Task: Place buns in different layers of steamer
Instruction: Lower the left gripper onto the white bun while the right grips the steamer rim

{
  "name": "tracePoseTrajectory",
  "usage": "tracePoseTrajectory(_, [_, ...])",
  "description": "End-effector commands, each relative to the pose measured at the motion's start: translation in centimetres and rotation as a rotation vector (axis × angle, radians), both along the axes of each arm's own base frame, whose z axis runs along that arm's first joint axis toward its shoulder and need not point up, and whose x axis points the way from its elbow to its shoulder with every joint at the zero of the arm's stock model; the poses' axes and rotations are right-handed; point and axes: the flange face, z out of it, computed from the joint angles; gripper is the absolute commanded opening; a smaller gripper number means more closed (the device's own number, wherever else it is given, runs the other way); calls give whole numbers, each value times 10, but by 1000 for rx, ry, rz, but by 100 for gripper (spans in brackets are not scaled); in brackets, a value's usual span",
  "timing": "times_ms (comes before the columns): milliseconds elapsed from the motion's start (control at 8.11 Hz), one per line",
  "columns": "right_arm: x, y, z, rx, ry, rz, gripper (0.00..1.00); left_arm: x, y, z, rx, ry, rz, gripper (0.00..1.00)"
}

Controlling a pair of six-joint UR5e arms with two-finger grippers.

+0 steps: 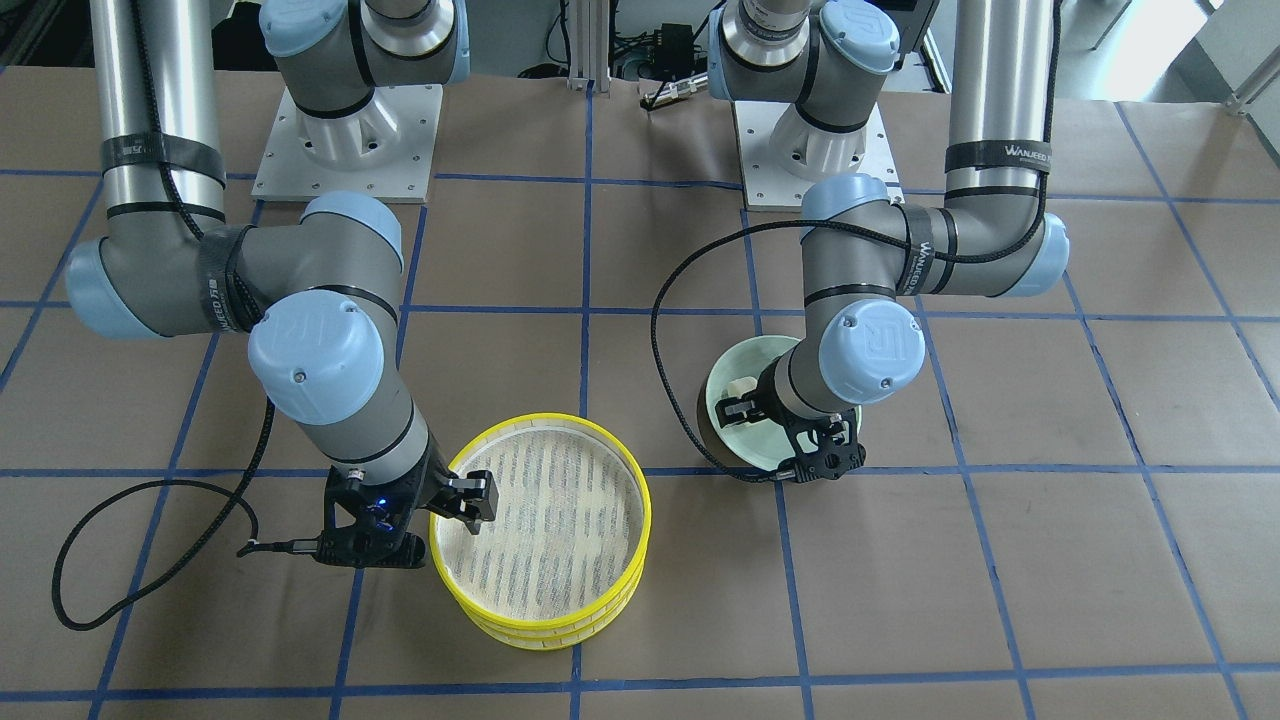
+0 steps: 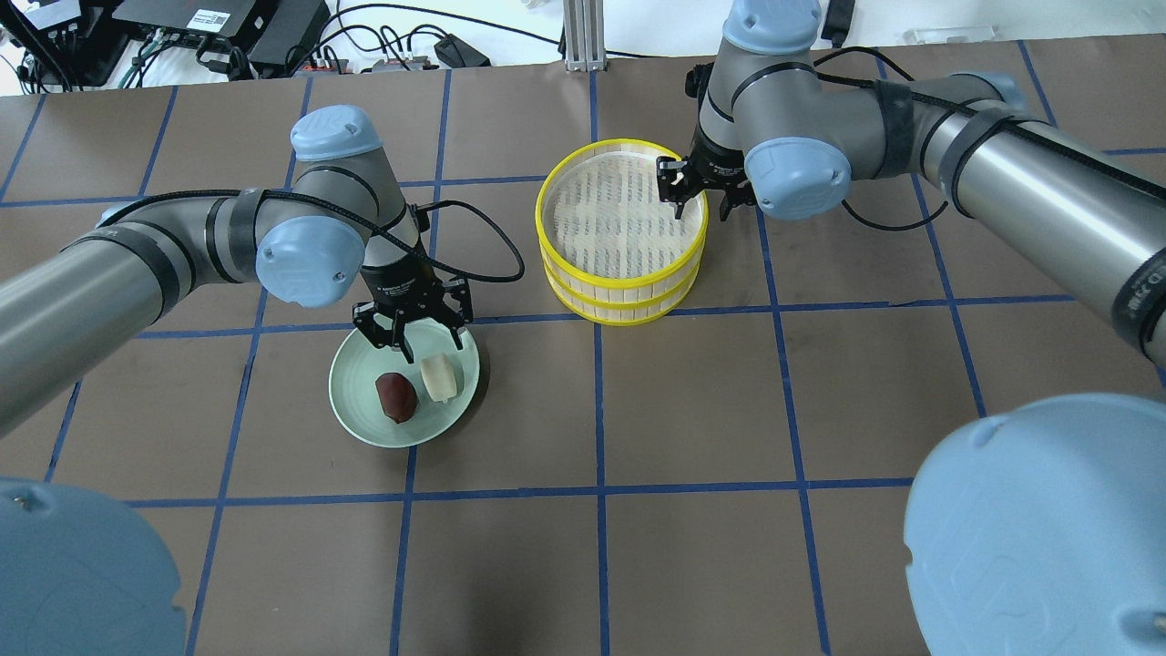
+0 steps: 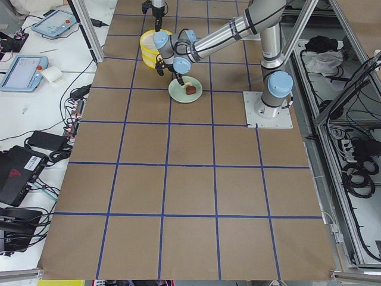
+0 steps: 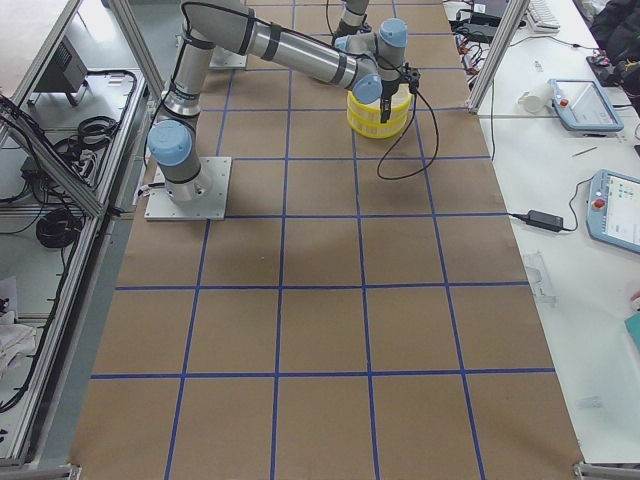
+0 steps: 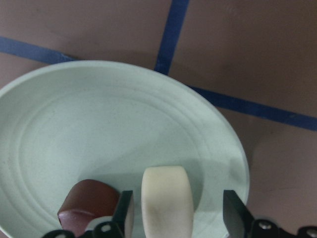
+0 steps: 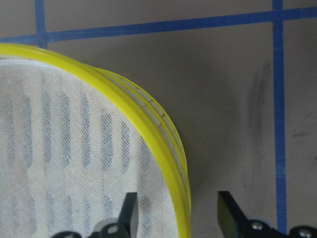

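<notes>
The cream-white bun (image 2: 438,375) and the reddish-brown bun (image 2: 396,397) lie side by side on a pale green plate (image 2: 364,428). My left gripper (image 2: 428,344) is open and low over the plate. In the left wrist view its fingers stand either side of the cream bun (image 5: 167,198), with the brown bun (image 5: 89,201) just outside the left finger. The two yellow-rimmed steamer layers are stacked, the top layer (image 2: 544,205) on the lower layer (image 2: 624,312), and both are empty. My right gripper (image 2: 703,202) is open and straddles the top rim (image 6: 163,148), one finger inside and one outside.
The table is brown paper with blue tape grid lines. Black cables loop from both arms through the air to the grippers near the plate (image 1: 735,375) and beside the steamer (image 1: 640,500). The arm base plates stand at the robot's side of the table.
</notes>
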Motion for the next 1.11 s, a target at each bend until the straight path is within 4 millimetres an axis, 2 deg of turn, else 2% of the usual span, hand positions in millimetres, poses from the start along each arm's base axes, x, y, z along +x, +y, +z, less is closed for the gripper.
tracePoseTrajectory(0, [-1,0,3,-5,13,11,9,0,0,-7,15,2,1,69])
tracePoseTrajectory(123, [-2,1,4,-5,16,21,3,0,1,-7,18,2,1,69])
tracePoseTrajectory(370, [-3,0,8,-10,25,20,0,0,7,-14,36,-3,-1,69])
tracePoseTrajectory(493, [-4,1,19,-25,20,19,0,1,9,-16,44,-7,-2,69])
tracePoseTrajectory(740, [-18,6,50,-44,28,55,0,0,9,-15,43,-2,1,69])
tracePoseTrajectory(863, [-41,4,61,-50,35,62,0,1,8,-14,41,3,1,45])
tracePoseTrajectory(986, [-77,0,67,-38,42,83,0,1,8,-14,39,3,3,43])
